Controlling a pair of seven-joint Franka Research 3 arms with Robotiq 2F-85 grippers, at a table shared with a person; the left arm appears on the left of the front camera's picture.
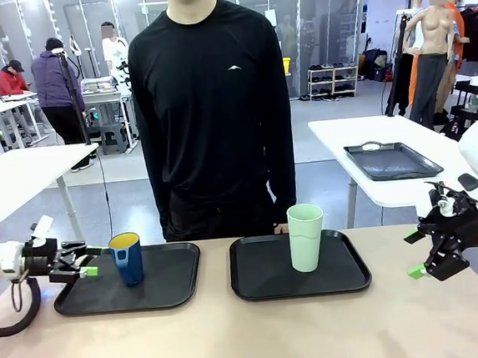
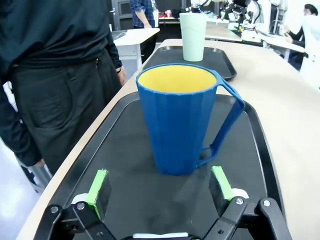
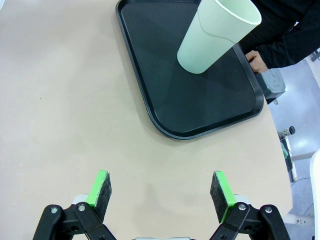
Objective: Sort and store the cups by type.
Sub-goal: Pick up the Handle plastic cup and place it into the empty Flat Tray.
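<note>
A dark-blue handled mug (image 1: 127,257) with yellow inside stands upright on the left black tray (image 1: 169,287). My left gripper (image 1: 88,269) is open just left of it, low over the tray's left end; in the left wrist view the mug (image 2: 182,117) stands a short way beyond the green fingertips (image 2: 98,187), not between them. A tall pale mint-green tumbler (image 1: 305,237) stands upright on the right black tray (image 1: 265,281). My right gripper (image 1: 421,265) hangs open above the table right of that tray, with the tumbler (image 3: 217,35) well ahead of it.
A person in black stands at the far edge between the trays, one hand (image 3: 257,61) near the right tray's rim. Bare tan tabletop (image 1: 253,341) fills the near side. A second white table with a dark tray (image 1: 391,161) stands behind at the right.
</note>
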